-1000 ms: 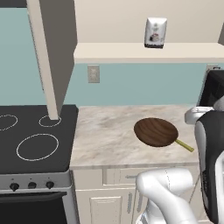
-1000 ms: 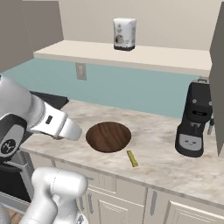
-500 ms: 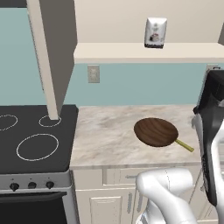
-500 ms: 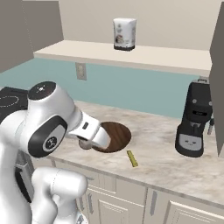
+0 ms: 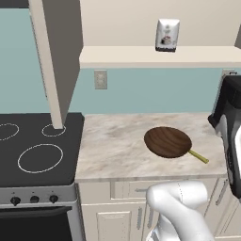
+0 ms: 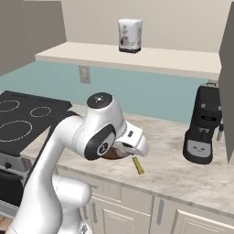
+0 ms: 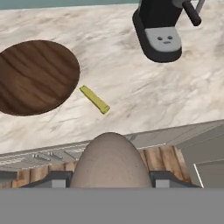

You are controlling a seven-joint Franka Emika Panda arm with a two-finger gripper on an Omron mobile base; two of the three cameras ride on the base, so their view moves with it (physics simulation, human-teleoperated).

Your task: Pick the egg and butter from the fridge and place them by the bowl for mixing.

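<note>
In the hand view my gripper (image 7: 110, 180) is shut on the egg (image 7: 111, 159), a pale beige oval held between the dark fingers (image 7: 54, 179). It hangs in front of the counter's edge, short of the bowl. The dark brown wooden bowl (image 7: 35, 76) (image 5: 168, 141) sits on the marble counter. The butter (image 7: 94, 99) (image 5: 197, 156) (image 6: 138, 165), a thin yellow stick, lies just beside the bowl's rim. In the right base view my arm (image 6: 100, 132) covers most of the bowl (image 6: 113, 154). The fridge is out of view.
A black coffee machine (image 6: 204, 124) (image 7: 159, 26) stands on the counter to the right of the bowl. A black stovetop (image 5: 33, 146) lies to the left. A white canister (image 5: 167, 34) sits on the wall shelf. Cabinet drawers (image 6: 137, 205) run below the counter.
The arm has swung across the front of the counter, from the left of the right base view to in front of the bowl. Bowl and butter have not moved.
</note>
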